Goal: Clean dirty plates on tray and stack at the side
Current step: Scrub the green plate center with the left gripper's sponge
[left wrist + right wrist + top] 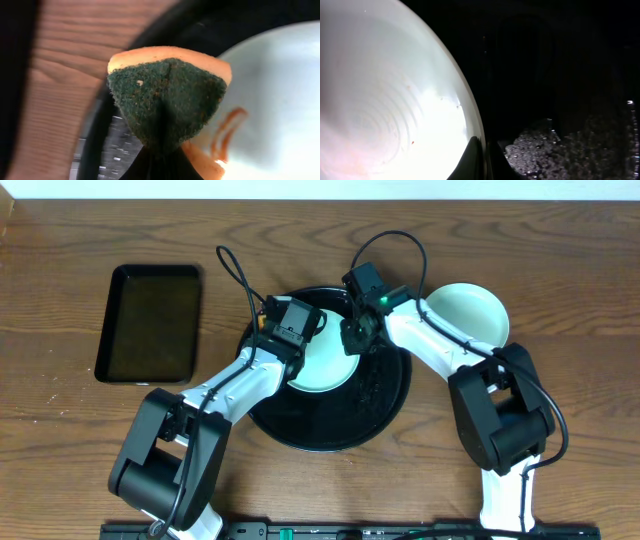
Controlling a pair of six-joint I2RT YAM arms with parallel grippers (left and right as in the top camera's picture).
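Observation:
A pale mint plate point(325, 370) lies on the round black tray point(340, 420). My left gripper point(300, 338) is shut on a sponge point(167, 95), green scouring face and yellow foam back, and holds it at the plate's left edge. In the left wrist view the plate point(280, 100) bears an orange-brown smear point(227, 132) just right of the sponge. My right gripper point(355, 338) is shut on the same plate's far right rim; the right wrist view shows its fingers point(475, 160) pinching the rim of the plate point(385, 100). A second pale plate point(468, 315) rests on the table right of the tray.
A rectangular black tray point(150, 320) sits on the wooden table at the left. The round tray's wet bottom point(560, 145) glistens beside the plate. Both arms reach in from the near edge and meet over the tray's far half.

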